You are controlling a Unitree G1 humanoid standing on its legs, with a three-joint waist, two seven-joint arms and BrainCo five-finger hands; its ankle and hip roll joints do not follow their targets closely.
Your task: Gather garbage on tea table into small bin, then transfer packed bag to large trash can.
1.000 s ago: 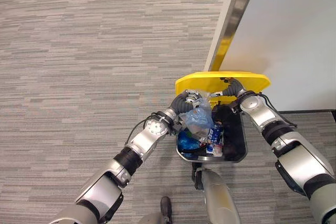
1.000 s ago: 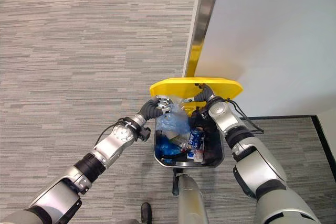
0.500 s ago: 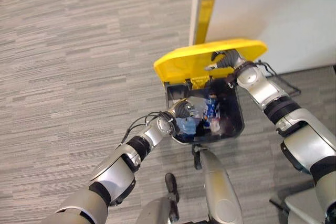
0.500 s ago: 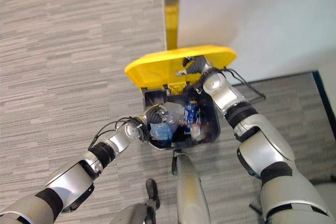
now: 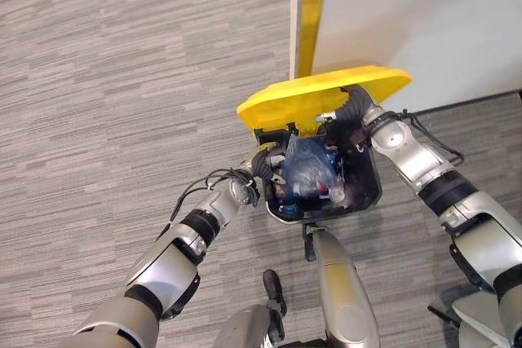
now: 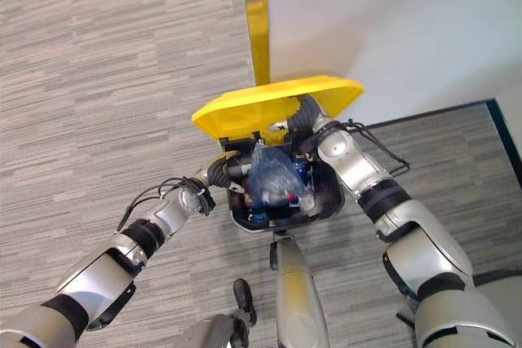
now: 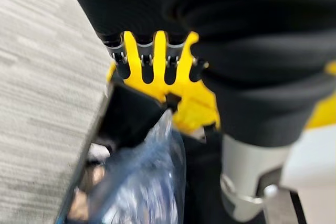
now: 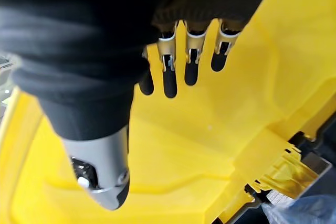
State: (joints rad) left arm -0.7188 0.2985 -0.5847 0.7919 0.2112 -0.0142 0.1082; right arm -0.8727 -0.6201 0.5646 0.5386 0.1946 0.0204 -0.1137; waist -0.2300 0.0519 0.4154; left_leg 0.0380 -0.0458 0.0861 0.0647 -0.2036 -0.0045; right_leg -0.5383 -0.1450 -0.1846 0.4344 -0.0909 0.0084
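The large trash can [image 5: 371, 193] is dark, and its yellow lid [image 5: 318, 95] is tipped up. My right hand [image 5: 352, 107] is under the lid, its straight fingers [image 8: 169, 77] pressed flat against the yellow underside [image 8: 210, 145]. A translucent blue bag of garbage [image 5: 308, 167] stands inside the can, its top poking above the rim. My left hand [image 5: 267, 170] is at the can's left rim beside the bag. In the left wrist view its fingers [image 7: 122, 66] are stretched out in front of the lid, with the bag [image 7: 142, 187] just beyond them and nothing in their grasp.
The can stands against a white wall panel [image 5: 424, 14] with a metal and yellow corner strip [image 5: 310, 14]. Grey striped carpet [image 5: 122, 79] spreads to the left and front. A darker floor strip [image 5: 489, 120] runs along the wall at the right.
The camera has shifted. My left hand carried the bag down into the can and has drawn back to the left rim. The right hand still props the lid.
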